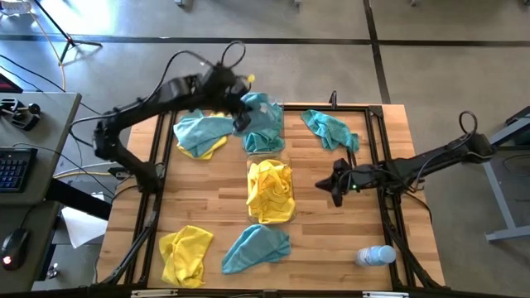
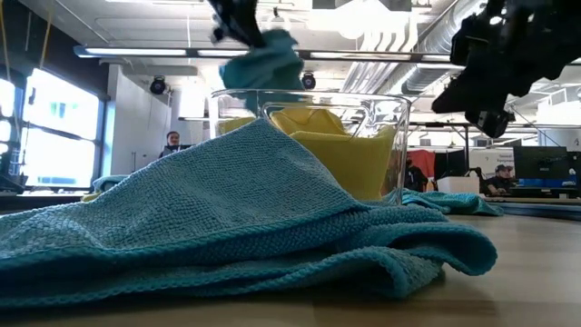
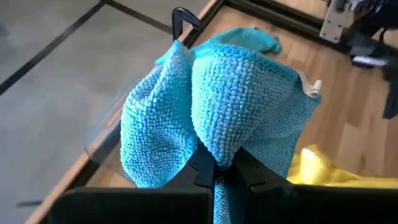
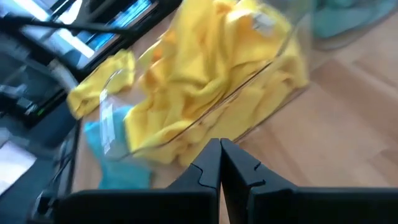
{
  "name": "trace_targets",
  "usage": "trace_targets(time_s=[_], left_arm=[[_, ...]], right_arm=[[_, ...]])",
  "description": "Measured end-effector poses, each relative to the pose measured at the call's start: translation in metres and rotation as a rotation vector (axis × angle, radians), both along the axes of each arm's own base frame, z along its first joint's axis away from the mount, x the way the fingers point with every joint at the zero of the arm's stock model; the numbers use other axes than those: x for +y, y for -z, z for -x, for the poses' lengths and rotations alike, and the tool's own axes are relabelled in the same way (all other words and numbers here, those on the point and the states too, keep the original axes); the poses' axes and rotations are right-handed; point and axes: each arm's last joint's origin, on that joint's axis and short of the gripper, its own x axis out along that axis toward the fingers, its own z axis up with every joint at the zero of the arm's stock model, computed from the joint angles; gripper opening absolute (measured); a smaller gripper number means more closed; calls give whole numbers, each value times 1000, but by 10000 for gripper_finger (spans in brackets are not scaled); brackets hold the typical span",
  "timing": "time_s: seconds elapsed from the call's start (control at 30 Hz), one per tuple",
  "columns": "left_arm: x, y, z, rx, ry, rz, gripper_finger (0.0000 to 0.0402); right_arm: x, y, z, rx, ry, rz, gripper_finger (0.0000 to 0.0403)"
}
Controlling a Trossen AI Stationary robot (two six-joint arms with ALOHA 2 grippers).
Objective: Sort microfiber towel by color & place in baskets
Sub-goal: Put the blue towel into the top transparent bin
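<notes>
My left gripper (image 1: 241, 116) is over the far clear basket (image 1: 265, 147) and is shut on a teal towel (image 3: 211, 99). In the low view that towel (image 2: 264, 62) hangs under the gripper (image 2: 238, 27). My right gripper (image 1: 334, 185) is shut and holds nothing. It hovers just right of the near clear basket (image 1: 291, 217), which is full of yellow towels (image 4: 205, 74). Loose towels lie on the table: a teal and yellow pile (image 1: 201, 132), a teal one (image 1: 330, 128), a yellow one (image 1: 186, 252) and a teal one (image 1: 257, 247). My left gripper pinches a bunched fold of the teal towel (image 3: 219, 151) between its two fingers, with several layers gathered at the fingers (image 3: 202, 167). The fingers come from above and from the table's left. The towel hangs below them over the far basket; its lower end is hidden behind the near basket.
A clear plastic bottle (image 1: 377, 255) lies near the table's near right corner. Black frame rails (image 1: 383, 157) run along the table's edges. The teal towel (image 2: 227, 209) at the near edge fills the front of the low view. People sit in the room beyond the table.
</notes>
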Motion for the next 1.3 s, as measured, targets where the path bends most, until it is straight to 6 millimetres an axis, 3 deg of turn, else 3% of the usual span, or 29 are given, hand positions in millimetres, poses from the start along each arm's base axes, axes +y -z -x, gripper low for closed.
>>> trace_targets(time_s=[0.13,0.3,0.53,0.83,1.1,1.3], left_arm=[[35,32,-15,94,73,27,0],[61,66,-39,191,140,34,0],[77,115,-80,309,244,35,0],[95,180,-96,438,292,100,8],[101,207,-103,458,280,143,76],[102,206,-105,433,272,129,122]], right_arm=[[-7,0,-1,-9,98,11,0],[-15,0,-2,-15,185,7,0],[-24,0,-2,-19,251,-25,0],[-26,0,-3,-26,287,-69,0],[-26,0,-2,-27,309,-69,0],[-27,0,-2,-26,320,-63,0]])
